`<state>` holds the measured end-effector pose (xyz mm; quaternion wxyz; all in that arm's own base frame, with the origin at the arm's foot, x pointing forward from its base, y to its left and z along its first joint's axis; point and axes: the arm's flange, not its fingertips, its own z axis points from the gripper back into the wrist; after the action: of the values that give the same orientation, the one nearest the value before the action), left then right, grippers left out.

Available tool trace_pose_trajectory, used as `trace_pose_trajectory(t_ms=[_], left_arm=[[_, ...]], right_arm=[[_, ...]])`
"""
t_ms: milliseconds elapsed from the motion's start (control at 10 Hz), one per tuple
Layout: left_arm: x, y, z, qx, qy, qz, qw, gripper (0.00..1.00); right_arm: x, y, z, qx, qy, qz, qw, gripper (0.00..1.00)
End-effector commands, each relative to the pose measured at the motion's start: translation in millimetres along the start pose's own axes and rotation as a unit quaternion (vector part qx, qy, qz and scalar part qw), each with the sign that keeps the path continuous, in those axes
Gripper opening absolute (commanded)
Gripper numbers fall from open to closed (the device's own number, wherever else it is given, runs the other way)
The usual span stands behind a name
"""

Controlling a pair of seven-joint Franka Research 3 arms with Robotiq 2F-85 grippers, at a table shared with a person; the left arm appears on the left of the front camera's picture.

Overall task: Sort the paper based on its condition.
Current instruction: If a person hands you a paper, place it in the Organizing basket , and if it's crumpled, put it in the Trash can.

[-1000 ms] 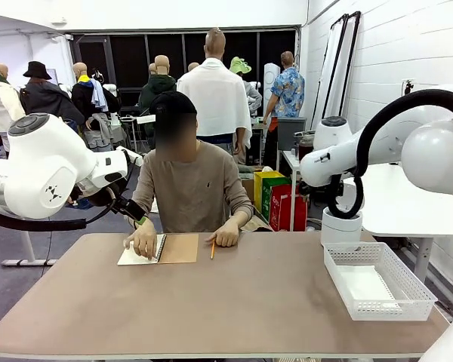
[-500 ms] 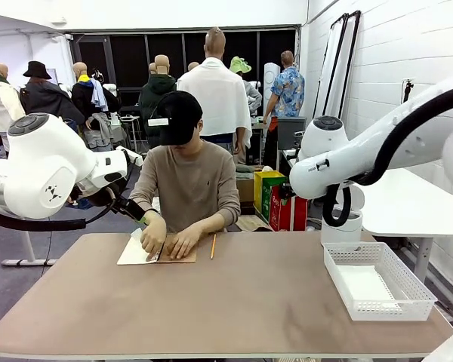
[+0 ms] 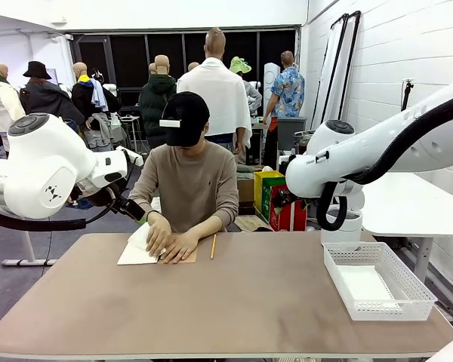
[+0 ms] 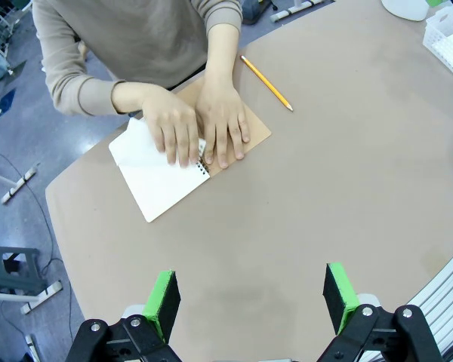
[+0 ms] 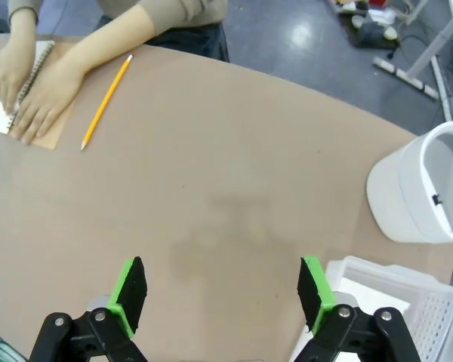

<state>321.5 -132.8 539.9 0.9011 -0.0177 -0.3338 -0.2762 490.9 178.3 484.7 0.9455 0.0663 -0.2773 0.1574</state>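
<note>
Pressed flat under the person's hands [image 4: 225,124], upper left of the left wrist view, the paper [image 4: 155,181] inside its notebook [image 4: 255,130], probably steadied for tearing out; above the desk [image 4: 309,196], left end effector [image 4: 251,280] and right end effector [image 5: 220,268] spread wide, empty.

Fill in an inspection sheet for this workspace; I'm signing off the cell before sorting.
Surface: brown table, no spills seen.
Job's things: white paper page in the spiral notebook, the person's hands on it; white mesh basket.
Clutter: yellow pencil; white bin near the basket.
Claws: left claw open, empty; right claw open, empty.
Cables: black hose looped under the right arm, off the table.
Surroundings: person seated at far side; white side table.
</note>
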Motion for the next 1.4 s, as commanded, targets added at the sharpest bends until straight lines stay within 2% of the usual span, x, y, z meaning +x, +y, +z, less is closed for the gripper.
trace_pose_trajectory(t_ms=[0,200,400,800,1000,1100,1300], left_arm=[[-1.1,0.8,0.1,-0.001,0.000,0.001,1.000,1.00],[-1.1,0.8,0.1,-0.001,0.000,0.001,1.000,1.00],[-1.1,0.8,0.1,-0.001,0.000,0.001,1.000,1.00],[-1.1,0.8,0.1,-0.001,0.000,0.001,1.000,1.00],[-1.1,0.8,0.1,-0.001,0.000,0.001,1.000,1.00],[-1.1,0.8,0.1,-0.001,0.000,0.001,1.000,1.00],[-1.1,0.8,0.1,-0.001,0.000,0.001,1.000,1.00]], right_arm=[[2.3,0.5,-2.9,-0.014,-0.003,-0.011,1.000,1.00],[0.2,-1.6,0.1,-0.001,0.000,-0.003,1.000,1.00],[-4.3,12.5,24.1,0.071,-0.006,0.044,0.996,1.00],[-18.0,22.5,64.2,0.099,0.005,0.129,0.987,1.00],[-24.8,21.2,87.5,0.127,0.022,0.179,0.975,1.00],[-28.7,18.4,96.9,0.152,0.017,0.192,0.969,1.00],[-34.9,16.1,105.8,0.166,-0.021,0.185,0.968,1.00]])
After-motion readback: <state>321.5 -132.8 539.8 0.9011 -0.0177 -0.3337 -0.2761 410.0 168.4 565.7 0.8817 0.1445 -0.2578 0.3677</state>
